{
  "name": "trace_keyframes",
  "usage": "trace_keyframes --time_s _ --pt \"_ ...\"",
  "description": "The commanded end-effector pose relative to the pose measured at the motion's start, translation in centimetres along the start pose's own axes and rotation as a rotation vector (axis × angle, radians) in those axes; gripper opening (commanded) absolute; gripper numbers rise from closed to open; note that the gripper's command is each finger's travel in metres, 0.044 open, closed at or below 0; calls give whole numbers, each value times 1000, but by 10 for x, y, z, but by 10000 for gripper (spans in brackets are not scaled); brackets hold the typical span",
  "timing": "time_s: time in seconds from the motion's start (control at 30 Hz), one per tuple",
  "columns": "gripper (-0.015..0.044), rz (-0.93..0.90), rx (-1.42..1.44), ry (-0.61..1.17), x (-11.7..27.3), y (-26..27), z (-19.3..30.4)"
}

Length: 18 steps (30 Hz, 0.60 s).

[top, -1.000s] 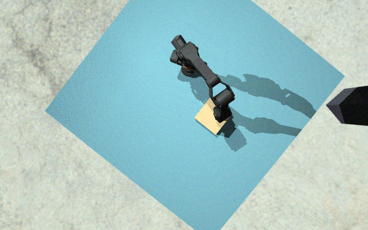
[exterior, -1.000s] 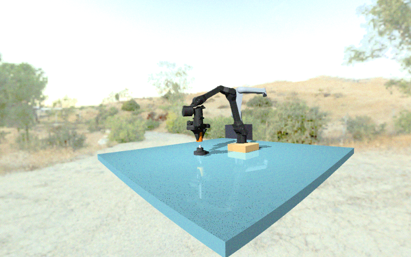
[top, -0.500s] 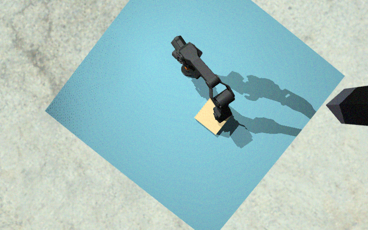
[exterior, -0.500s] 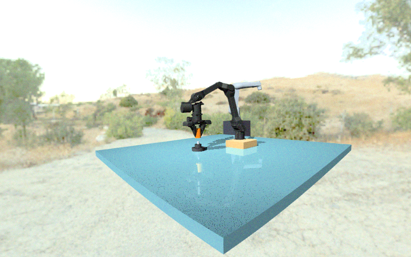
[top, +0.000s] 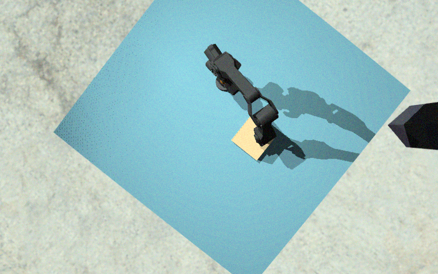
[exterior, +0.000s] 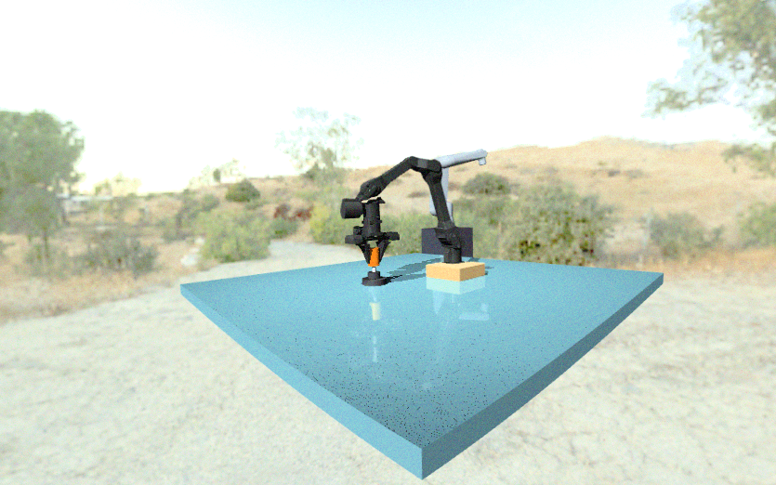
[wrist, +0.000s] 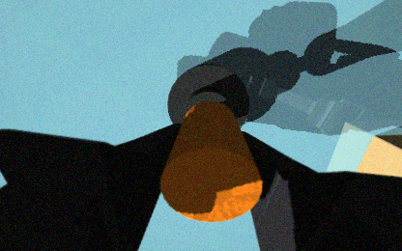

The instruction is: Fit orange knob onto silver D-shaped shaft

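My gripper (exterior: 374,252) (wrist: 209,133) is shut on the orange knob (top: 220,81) (exterior: 374,256) (wrist: 210,159) and holds it upright, point down. The knob hangs just above the round dark pedestal (exterior: 374,280) (wrist: 183,94) (top: 221,87) on the blue table (top: 138,136) (exterior: 439,361). In the exterior view a short bit of the silver shaft (exterior: 374,269) shows between the knob and the pedestal. In the wrist view the knob covers the shaft and the pedestal's near part. The knob's hole is hidden.
The arm's base stands on a tan block (top: 244,137) (exterior: 454,270) (wrist: 388,156) to the right of the pedestal. A dark box (top: 431,124) (exterior: 435,241) sits off the table behind the base, with a grey boom (exterior: 459,159) above it.
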State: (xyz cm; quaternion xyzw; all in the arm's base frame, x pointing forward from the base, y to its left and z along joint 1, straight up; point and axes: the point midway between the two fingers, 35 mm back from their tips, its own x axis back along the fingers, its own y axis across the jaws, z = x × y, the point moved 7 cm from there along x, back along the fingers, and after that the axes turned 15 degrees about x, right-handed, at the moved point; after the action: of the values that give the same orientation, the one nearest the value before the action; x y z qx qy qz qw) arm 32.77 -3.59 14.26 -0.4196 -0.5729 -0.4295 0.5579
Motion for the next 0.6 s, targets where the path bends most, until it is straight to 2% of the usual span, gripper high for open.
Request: trace_keyframes --time_s 0.0,0.57 --pt "0 -6 -6 -5 -5 0 0" --pt "0 -6 0 -5 -7 1 0"
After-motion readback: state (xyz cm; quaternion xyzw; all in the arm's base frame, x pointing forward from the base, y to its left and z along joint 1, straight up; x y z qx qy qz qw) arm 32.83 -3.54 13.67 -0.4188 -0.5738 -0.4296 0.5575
